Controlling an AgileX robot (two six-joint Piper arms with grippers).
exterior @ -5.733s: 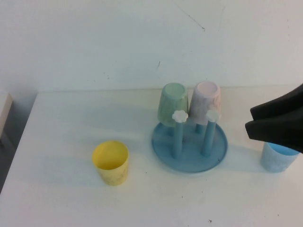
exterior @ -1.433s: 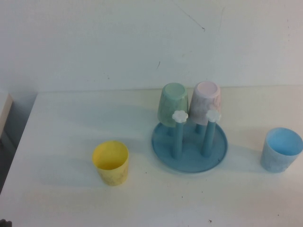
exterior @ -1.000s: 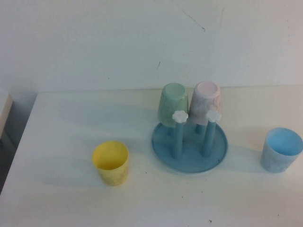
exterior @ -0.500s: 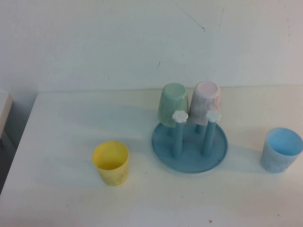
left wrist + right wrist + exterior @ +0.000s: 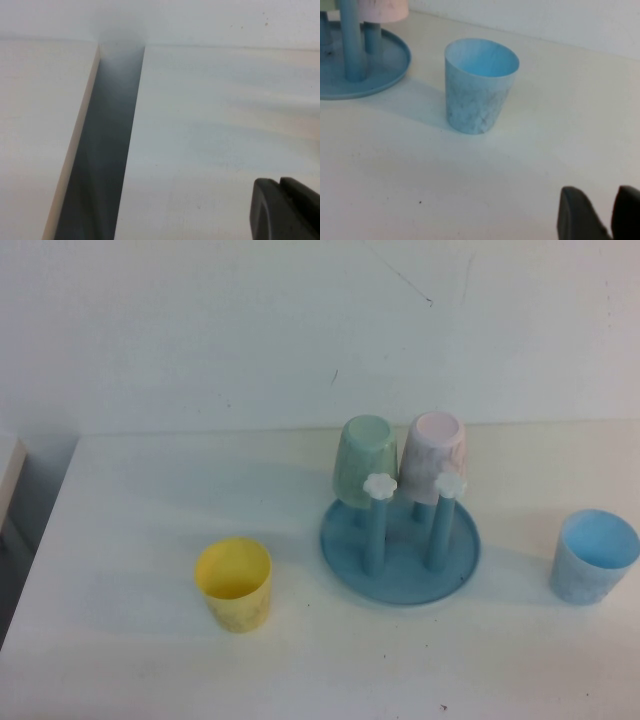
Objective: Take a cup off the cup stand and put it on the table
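Both hands are seen only in the wrist views: left hand [image 5: 287,210] clenched over bare desk [image 5: 140,490], right hand [image 5: 600,215] slightly parted, grasping nothing. Cup stand [image 5: 400,570] is placed centrally; cup [image 5: 594,556] is stood upright well right of it.

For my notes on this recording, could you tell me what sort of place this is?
Probably a plain robot test bench: a bare white table against a blank wall, with only a cup stand and plastic cups. The left gripper and right gripper hang low over the table.
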